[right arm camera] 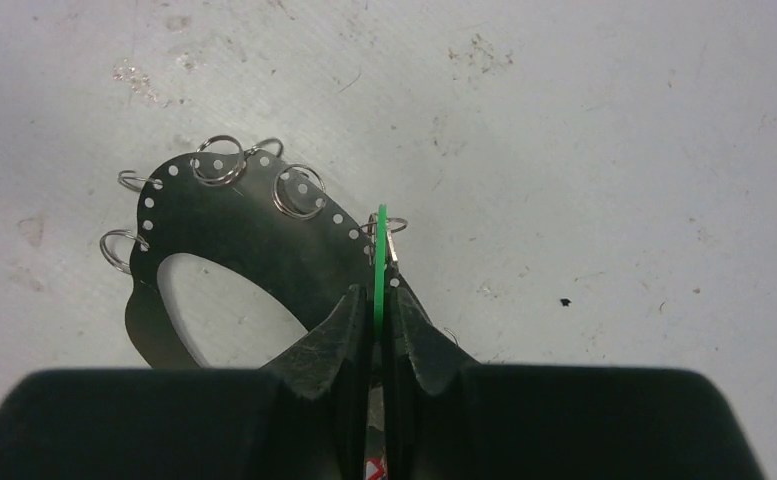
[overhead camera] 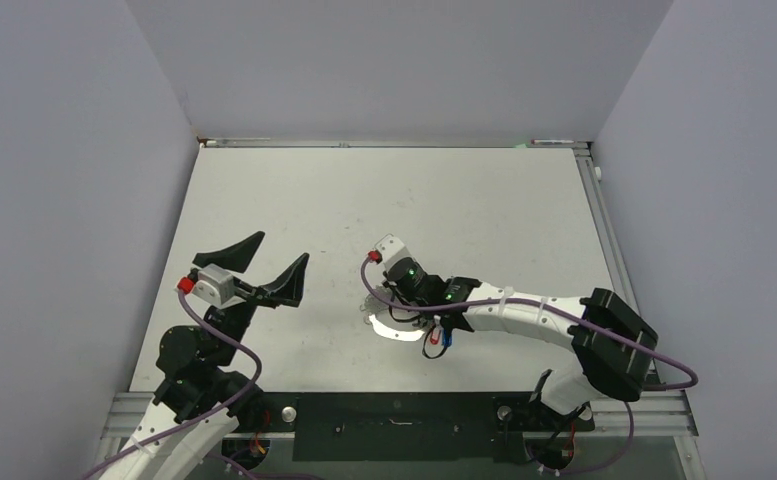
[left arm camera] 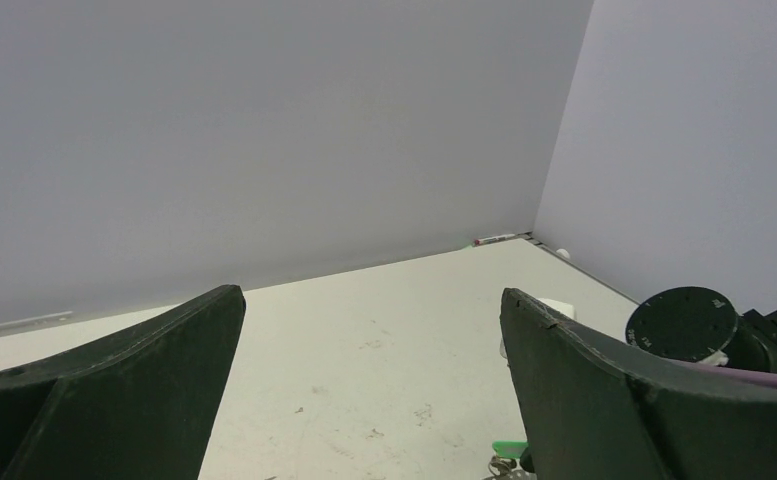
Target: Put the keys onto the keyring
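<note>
The keyring (right arm camera: 254, 225) is a dark flat oval band with a row of holes and small split rings (right arm camera: 298, 192) along its edge, tilted and at least partly off the table. My right gripper (right arm camera: 378, 295) is shut on the green key (right arm camera: 380, 250), held edge-on at the band's right rim by one small ring. From above, the right gripper (overhead camera: 414, 315) sits low over the keyring (overhead camera: 392, 330), with a blue key (overhead camera: 446, 338) just beside it. The left gripper (overhead camera: 284, 246) hangs open and empty, well left of the ring. Between its fingers (left arm camera: 584, 390) the left wrist view shows bare table, with the green key (left arm camera: 509, 447) at the bottom.
Grey walls close in the white, scuffed table (overhead camera: 464, 210) on three sides. A metal rail (overhead camera: 604, 230) runs along its right edge. The right arm's purple cable (overhead camera: 524, 305) trails along the arm above the table's near part.
</note>
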Motion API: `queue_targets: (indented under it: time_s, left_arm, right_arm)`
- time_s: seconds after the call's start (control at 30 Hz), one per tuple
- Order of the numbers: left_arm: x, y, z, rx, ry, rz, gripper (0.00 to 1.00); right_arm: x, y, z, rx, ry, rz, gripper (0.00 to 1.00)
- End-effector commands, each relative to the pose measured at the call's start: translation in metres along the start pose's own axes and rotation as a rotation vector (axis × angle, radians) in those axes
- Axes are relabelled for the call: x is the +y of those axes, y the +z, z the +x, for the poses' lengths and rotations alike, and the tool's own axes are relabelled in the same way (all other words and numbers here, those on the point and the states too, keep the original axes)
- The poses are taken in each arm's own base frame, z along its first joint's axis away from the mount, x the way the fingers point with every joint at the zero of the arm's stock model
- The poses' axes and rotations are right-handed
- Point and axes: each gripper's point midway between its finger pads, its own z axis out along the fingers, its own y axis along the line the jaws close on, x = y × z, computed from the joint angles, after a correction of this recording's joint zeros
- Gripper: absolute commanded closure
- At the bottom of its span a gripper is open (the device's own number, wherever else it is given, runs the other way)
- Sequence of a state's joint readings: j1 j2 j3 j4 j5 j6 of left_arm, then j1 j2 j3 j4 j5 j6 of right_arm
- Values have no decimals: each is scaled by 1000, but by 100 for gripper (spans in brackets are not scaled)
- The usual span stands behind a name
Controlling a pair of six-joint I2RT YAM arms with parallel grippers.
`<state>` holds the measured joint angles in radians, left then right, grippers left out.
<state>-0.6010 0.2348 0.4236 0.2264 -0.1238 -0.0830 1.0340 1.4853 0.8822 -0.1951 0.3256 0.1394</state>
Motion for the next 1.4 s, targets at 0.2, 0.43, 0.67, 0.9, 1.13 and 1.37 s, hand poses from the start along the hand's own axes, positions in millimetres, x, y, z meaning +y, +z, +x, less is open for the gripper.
queue_targets:
  time_s: [0.2, 0.43, 0.67, 0.9, 1.13, 1.37]
  left_arm:
    - [2, 3, -22, -38, 10, -16, 2]
    - [3, 4, -20, -31, 18, -18, 2]
    - [3, 6, -16, -17, 27, -16, 2]
    - [3, 9, -10, 4, 42, -11, 1]
    - [10, 10, -8, 14, 49, -48, 3]
    - [47, 5, -11, 22, 36, -269, 4]
  right_arm:
    - [-2, 46, -21, 26, -52, -46, 95]
    - [-21, 75, -12, 82, -58, -28, 94]
    - [-32, 96, -10, 102, -57, -28, 88]
    - [-38, 112, -13, 118, -39, 12, 65]
    - [-60, 103, -45, 36, 56, 137, 40]
    - [-104, 54, -67, -99, 209, 359, 30]
